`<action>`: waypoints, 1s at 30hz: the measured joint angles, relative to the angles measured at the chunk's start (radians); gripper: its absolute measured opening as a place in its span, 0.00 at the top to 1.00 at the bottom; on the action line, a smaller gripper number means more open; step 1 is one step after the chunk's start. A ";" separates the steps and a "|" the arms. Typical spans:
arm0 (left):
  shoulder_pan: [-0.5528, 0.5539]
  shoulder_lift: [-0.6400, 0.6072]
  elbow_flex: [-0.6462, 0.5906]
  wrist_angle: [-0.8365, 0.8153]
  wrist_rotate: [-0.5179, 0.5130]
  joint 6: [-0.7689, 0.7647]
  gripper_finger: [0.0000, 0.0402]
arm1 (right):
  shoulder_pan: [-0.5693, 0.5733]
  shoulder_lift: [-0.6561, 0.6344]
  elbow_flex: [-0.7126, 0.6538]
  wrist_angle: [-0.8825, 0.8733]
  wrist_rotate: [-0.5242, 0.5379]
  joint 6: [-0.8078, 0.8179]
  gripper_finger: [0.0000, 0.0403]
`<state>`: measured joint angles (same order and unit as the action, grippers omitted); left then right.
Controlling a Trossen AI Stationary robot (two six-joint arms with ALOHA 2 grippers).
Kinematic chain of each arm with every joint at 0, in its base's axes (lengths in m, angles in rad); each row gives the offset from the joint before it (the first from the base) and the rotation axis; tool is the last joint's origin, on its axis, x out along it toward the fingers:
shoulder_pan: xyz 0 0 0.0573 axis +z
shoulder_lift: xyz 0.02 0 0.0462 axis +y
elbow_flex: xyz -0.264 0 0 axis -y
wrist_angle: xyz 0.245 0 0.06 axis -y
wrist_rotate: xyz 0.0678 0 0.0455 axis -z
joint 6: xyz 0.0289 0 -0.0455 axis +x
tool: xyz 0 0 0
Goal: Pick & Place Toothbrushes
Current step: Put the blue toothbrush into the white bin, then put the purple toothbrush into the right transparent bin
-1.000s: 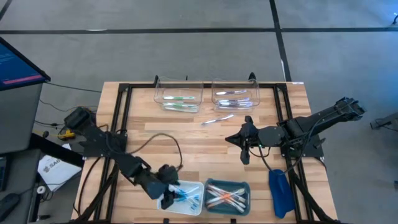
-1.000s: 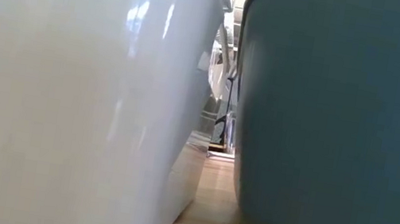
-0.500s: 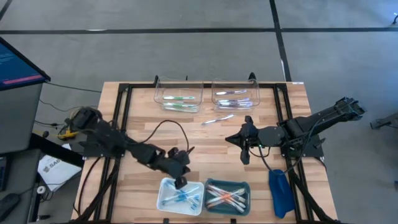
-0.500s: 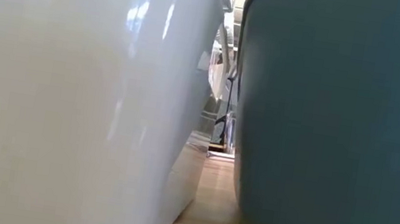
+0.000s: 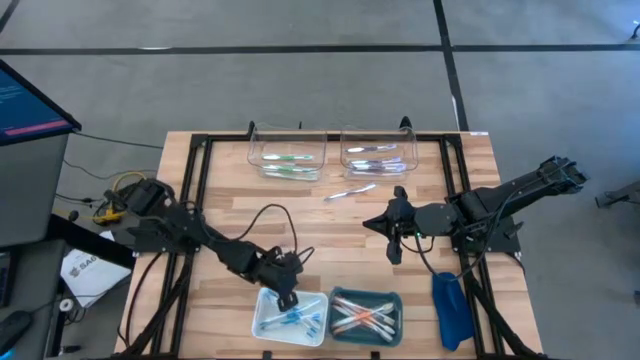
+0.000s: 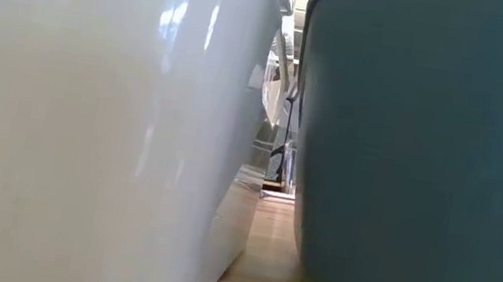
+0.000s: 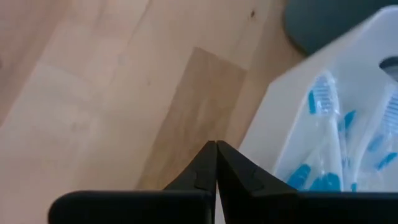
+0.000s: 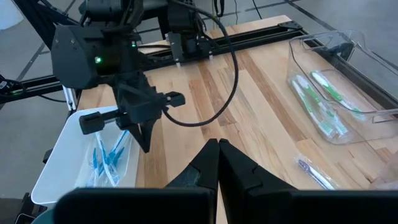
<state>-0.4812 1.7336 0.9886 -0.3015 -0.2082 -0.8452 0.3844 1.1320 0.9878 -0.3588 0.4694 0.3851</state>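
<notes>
High view showed the left gripper point(image 5: 288, 298), jaws now closed and empty, moved to the white tray's point(image 5: 266, 322) far edge; right gripper point(image 5: 394, 250) stayed closed mid-table.

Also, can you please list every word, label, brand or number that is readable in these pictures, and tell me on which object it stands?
None can be read.
White sheet on the floor, left of the table: dark print, too small to read.
Monitor at the left edge: a pink bar and lines, too blurred to read.
Toothbrushes in the white tray: no print visible.
</notes>
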 joint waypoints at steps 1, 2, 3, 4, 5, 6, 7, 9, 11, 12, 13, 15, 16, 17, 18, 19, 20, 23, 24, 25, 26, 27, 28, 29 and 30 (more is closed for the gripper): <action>-0.007 0.000 0.000 -0.002 0.005 -0.006 1.00 | 0.000 0.000 0.000 0.000 0.000 0.000 1.00; -0.014 0.000 0.000 0.000 0.007 -0.018 1.00 | 0.000 0.000 0.000 0.000 0.000 0.000 1.00; -0.023 0.000 0.000 -0.002 0.007 -0.026 1.00 | 0.000 0.000 0.000 0.000 0.000 0.000 1.00; -0.033 -0.001 0.000 -0.004 0.007 -0.031 1.00 | 0.000 0.000 0.000 0.000 0.000 0.000 1.00; -0.041 -0.003 0.000 -0.006 0.008 -0.041 1.00 | 0.000 0.000 0.000 0.000 0.000 0.000 1.00; -0.048 -0.005 0.000 -0.005 0.010 -0.053 1.00 | 0.000 0.000 0.000 0.000 0.000 0.000 1.00; -0.053 -0.006 0.000 -0.004 0.014 -0.064 1.00 | 0.000 0.000 0.000 0.000 0.000 0.000 1.00; -0.066 -0.006 0.000 -0.006 0.017 -0.079 1.00 | 0.000 0.000 0.000 0.000 0.000 0.000 1.00; -0.076 -0.006 0.000 -0.005 0.016 -0.082 1.00 | 0.000 0.000 0.000 0.000 0.000 0.000 1.00; -0.079 -0.006 0.000 -0.005 0.016 -0.087 1.00 | 0.000 0.000 0.000 0.000 0.000 0.000 1.00; -0.082 -0.006 0.000 -0.005 0.016 -0.094 1.00 | 0.000 0.000 0.000 0.000 0.000 0.000 1.00; -0.084 -0.006 0.001 -0.005 0.012 -0.097 1.00 | 0.000 0.000 0.000 0.000 0.000 0.000 1.00; -0.084 -0.006 0.002 -0.006 0.004 -0.097 1.00 | 0.000 0.000 0.000 0.000 0.000 0.000 1.00; -0.084 -0.010 0.003 -0.005 -0.011 -0.089 1.00 | 0.000 0.000 0.000 0.000 0.000 0.000 1.00; -0.083 -0.018 0.003 -0.008 -0.041 -0.073 1.00 | 0.000 0.000 0.000 0.000 0.000 0.000 1.00; -0.076 -0.031 0.003 -0.008 -0.078 -0.053 1.00 | 0.000 0.000 0.000 0.000 0.000 0.000 1.00; -0.067 -0.046 0.004 -0.004 -0.122 -0.037 1.00 | 0.000 0.000 0.000 0.000 0.000 0.000 1.00; -0.021 -0.104 0.004 0.005 -0.282 0.059 1.00 | 0.000 0.000 0.000 0.000 0.000 0.000 1.00; 0.000 -0.124 0.004 0.012 -0.324 0.104 1.00 | 0.000 0.000 0.000 0.000 0.000 0.000 1.00; 0.028 -0.142 0.005 0.025 -0.347 0.147 1.00 | 0.000 0.000 0.000 0.000 0.000 0.000 1.00; 0.061 -0.157 0.005 0.043 -0.353 0.194 1.00 | 0.000 0.000 0.000 -0.001 0.000 0.000 1.00; 0.094 -0.170 0.005 0.065 -0.347 0.240 0.99 | 0.000 0.000 0.000 -0.003 0.000 0.000 1.00; 0.131 -0.181 0.005 0.097 -0.334 0.283 0.99 | 0.000 0.000 0.000 -0.006 0.000 0.000 1.00; 0.170 -0.188 0.005 0.133 -0.316 0.322 0.99 | 0.000 0.000 0.000 -0.010 0.000 0.000 1.00; 0.207 -0.191 0.005 0.166 -0.288 0.362 0.98 | 0.000 0.000 0.000 -0.015 0.000 0.000 1.00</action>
<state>-0.2740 1.5424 0.9932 -0.1359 -0.4963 -0.4834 0.3847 1.1320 0.9878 -0.3742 0.4690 0.3855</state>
